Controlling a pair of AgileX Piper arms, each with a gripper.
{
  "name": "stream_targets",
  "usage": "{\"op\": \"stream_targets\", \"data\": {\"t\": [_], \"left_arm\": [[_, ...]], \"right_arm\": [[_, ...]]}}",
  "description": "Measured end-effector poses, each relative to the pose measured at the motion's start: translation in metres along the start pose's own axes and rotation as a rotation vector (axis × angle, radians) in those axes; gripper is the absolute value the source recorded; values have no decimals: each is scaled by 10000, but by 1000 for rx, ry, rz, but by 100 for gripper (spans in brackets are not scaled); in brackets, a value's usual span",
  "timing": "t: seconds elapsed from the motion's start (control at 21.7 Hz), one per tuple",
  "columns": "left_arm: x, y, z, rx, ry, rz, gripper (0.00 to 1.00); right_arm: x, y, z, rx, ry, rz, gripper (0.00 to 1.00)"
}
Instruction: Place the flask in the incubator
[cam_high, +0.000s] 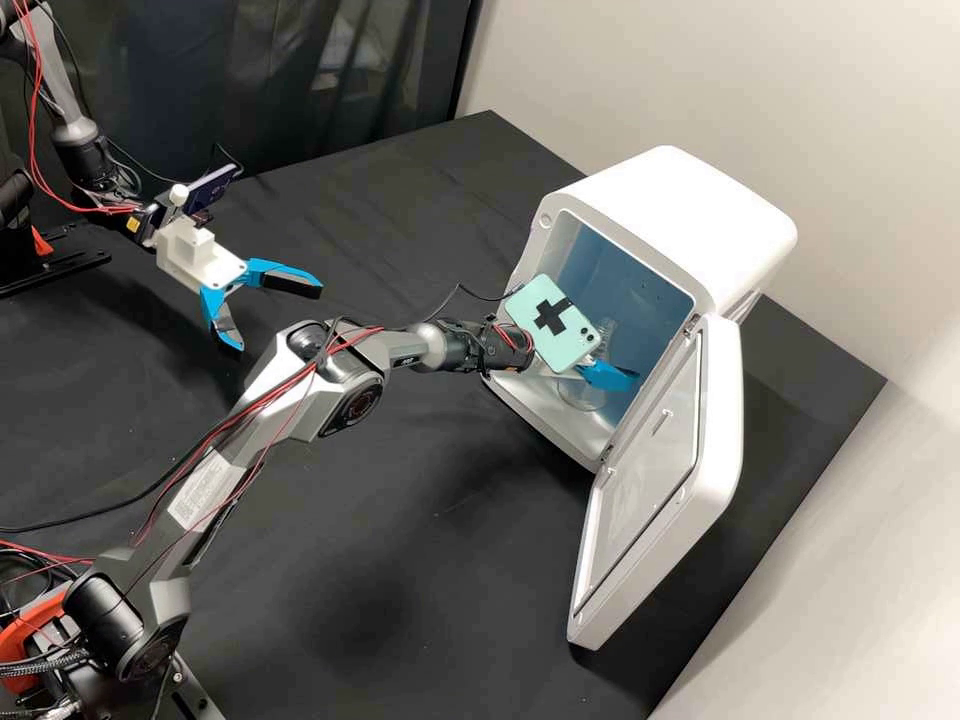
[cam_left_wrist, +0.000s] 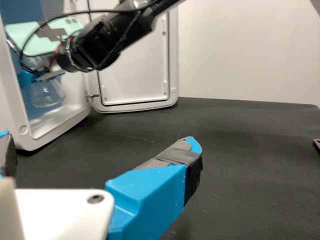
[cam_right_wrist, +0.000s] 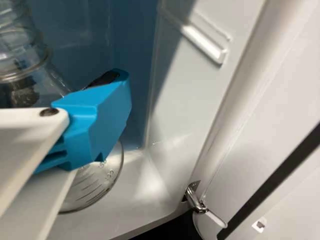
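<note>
the incubator (cam_high: 680, 215), a white box with a blue-lit chamber, stands upright near the far right corner of the black surface (cam_high: 420, 520), and its door (cam_high: 660, 470) hangs wide open toward the front, the hinge side on the right of the opening. the clear glass conical flask (cam_right_wrist: 97, 185) is inside the chamber, neck up, its wide graduated base low against the white chamber floor, close to the front edge and near the side wall by the hinge; a small metal catch (cam_right_wrist: 200, 205) sits at that lower corner. the right arm (cam_high: 330, 375) stretches across the middle of the surface and into the opening, with the right end effector (cam_high: 600, 372) inside the chamber at the flask, one blue part of it lying across the flask's body; i cannot tell whether it grips the glass or is loose around it. a mint-green device (cam_high: 550, 320) marked with a black cross rides on that wrist, just at the mouth of the chamber. the left end effector (cam_high: 275, 315) hangs above the surface well to the left of the incubator, spread wide with nothing between its blue fingers (cam_left_wrist: 165, 185), and faces the open chamber. a dark curtain (cam_high: 300, 70) and a pale wall (cam_high: 820, 120) stand behind
</note>
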Motion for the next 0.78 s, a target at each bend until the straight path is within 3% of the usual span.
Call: {"op": "stream_targets", "data": {"t": [0.28,0.55,0.78], "left_arm": [[-33,29,-103,-2,45,14,100],[-62,53,-181,-8,80,25,100],[-49,104,-185,2,78,46,100]], "right_arm": [[91,-80,43,-27,-22,-9,0],[167,-71,5,-78,-19,0,0],[264,-153,-23,-97,-8,-39,0]]}}
